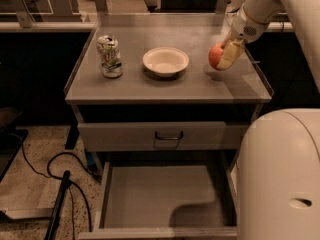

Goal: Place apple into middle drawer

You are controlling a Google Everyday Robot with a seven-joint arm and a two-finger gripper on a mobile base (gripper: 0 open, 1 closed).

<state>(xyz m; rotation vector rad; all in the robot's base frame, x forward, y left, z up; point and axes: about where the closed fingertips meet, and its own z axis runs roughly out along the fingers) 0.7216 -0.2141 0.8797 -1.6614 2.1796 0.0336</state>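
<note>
Apple (215, 56) rests in the grasp of the gripper (223, 58), whose pale finger (229, 55) lies flat against the side nearest the wrist. The other finger is hidden behind the fruit, but the hand reads as clenched on it. A soft shadow on the cabinet top (165, 88) just under the hand suggests the fruit hangs slightly clear of the surface. The side-on grip makes sense: it leaves the underside free, so the fruit can be set down on a flat floor.

That floor belongs to the middle drawer (150, 196), pulled open well below the hand and out toward the camera – bare grey inside. Between hand and drawer come the cabinet's front edge and the closed drawer front (125, 136) with its black loop handle, so the arm likely has to come forward past both before lowering. Out to the side of the hand stand a white bowl (165, 61) and, further off, a dented can (110, 56) – neither in the likely path. The robot's own white body (280, 179) overlaps the drawer's near corner.
</note>
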